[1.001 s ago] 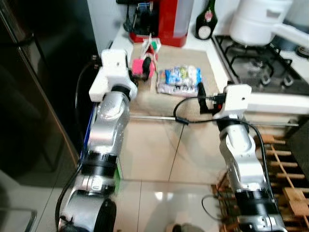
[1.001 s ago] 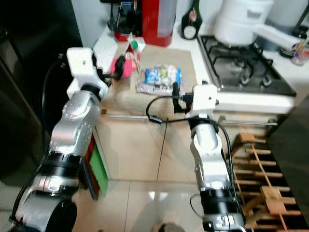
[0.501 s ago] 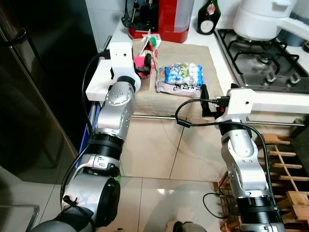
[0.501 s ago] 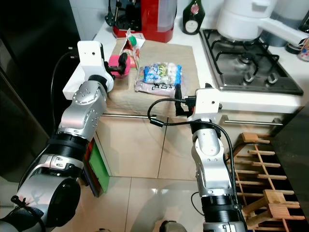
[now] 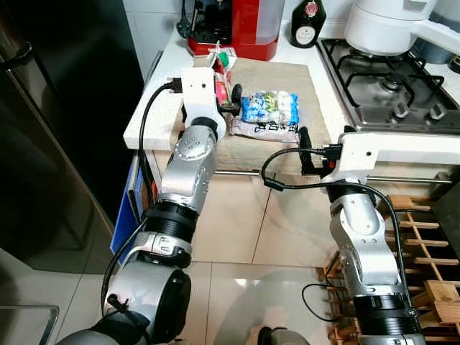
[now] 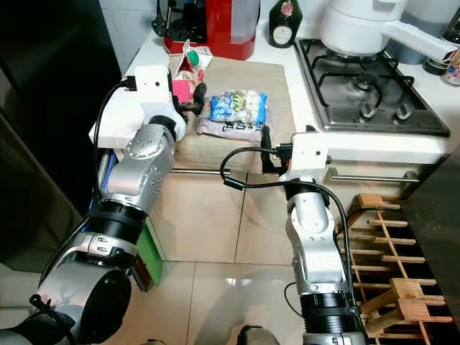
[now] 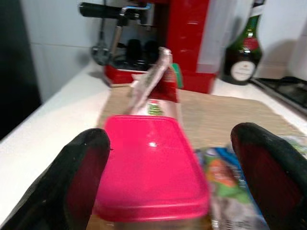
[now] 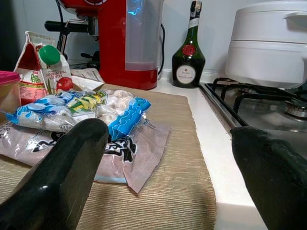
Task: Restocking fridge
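The left gripper (image 7: 168, 158) has pushed in over the counter, fingers spread wide either side of the pink-lidded tub (image 7: 151, 167) beside the carton (image 5: 221, 63), so a grab looks imminent; the right gripper (image 8: 168, 158) waits open near the counter's edge.

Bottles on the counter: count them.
1: a dark green bottle stands at the back of the counter, between the red coffee machine and the stove. Others may be hidden.
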{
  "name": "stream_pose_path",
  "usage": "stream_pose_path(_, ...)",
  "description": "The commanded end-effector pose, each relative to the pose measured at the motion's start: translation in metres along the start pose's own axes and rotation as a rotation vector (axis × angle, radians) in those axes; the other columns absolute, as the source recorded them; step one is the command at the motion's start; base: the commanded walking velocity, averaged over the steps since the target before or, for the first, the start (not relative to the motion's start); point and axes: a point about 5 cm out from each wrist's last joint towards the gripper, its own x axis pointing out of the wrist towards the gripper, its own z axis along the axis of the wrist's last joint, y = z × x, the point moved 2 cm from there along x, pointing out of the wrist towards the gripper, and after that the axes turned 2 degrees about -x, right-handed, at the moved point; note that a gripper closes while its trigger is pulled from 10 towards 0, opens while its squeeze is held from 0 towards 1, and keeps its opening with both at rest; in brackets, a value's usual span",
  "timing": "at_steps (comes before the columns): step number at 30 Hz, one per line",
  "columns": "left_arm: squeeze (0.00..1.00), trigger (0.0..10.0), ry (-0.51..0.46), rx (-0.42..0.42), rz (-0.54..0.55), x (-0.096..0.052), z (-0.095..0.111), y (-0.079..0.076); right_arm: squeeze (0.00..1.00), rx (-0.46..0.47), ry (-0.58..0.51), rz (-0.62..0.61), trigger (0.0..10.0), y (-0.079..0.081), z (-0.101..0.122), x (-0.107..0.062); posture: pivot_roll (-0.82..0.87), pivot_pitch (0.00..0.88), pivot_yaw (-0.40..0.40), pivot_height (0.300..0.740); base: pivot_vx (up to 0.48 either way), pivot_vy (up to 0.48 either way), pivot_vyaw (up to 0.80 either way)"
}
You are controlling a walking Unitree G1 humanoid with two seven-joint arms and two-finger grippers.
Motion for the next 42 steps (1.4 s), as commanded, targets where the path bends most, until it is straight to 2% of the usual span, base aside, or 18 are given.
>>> stream_pose_path(1, 0.00, 10.0, 0.001, 0.026, 0.010, 0.000, 0.001, -0.002, 0.00, -0.006, 0.000, -0.001, 10.0, 0.000, 0.002, -0.001, -0.13, 0.043, 0.037, 0.740, 0.000, 0.000, 0.00)
stream_pose_path(15, 0.00, 10.0, 0.032, 0.010, -0.012, -0.001, -0.006, -0.008, 0.00, -0.008, 0.006, 0.007, 10.0, 0.000, 0.001, -0.001, -0.13, 0.044, 0.034, 0.740, 0.000, 0.000, 0.00)
stream_pose_path(24, 0.00, 10.0, 0.045, 0.040, 0.040, -0.001, -0.009, -0.001, 0.00, -0.007, 0.010, 0.011, 10.0, 0.001, 0.000, -0.002, -0.13, 0.045, 0.033, 0.740, 0.000, 0.000, 0.00)
stream_pose_path(32, 0.00, 10.0, 0.084, 0.030, 0.017, -0.002, -0.018, -0.007, 0.00, -0.007, 0.012, 0.011, 10.0, 0.002, -0.001, -0.002, -0.13, 0.043, 0.034, 0.740, 0.000, 0.000, 0.00)
stream_pose_path(42, 0.00, 10.0, 0.141, 0.025, 0.027, -0.003, -0.032, -0.004, 0.00, -0.007, 0.014, 0.014, 10.0, 0.002, -0.001, -0.001, -0.14, 0.038, 0.034, 0.740, 0.000, 0.000, 0.00)
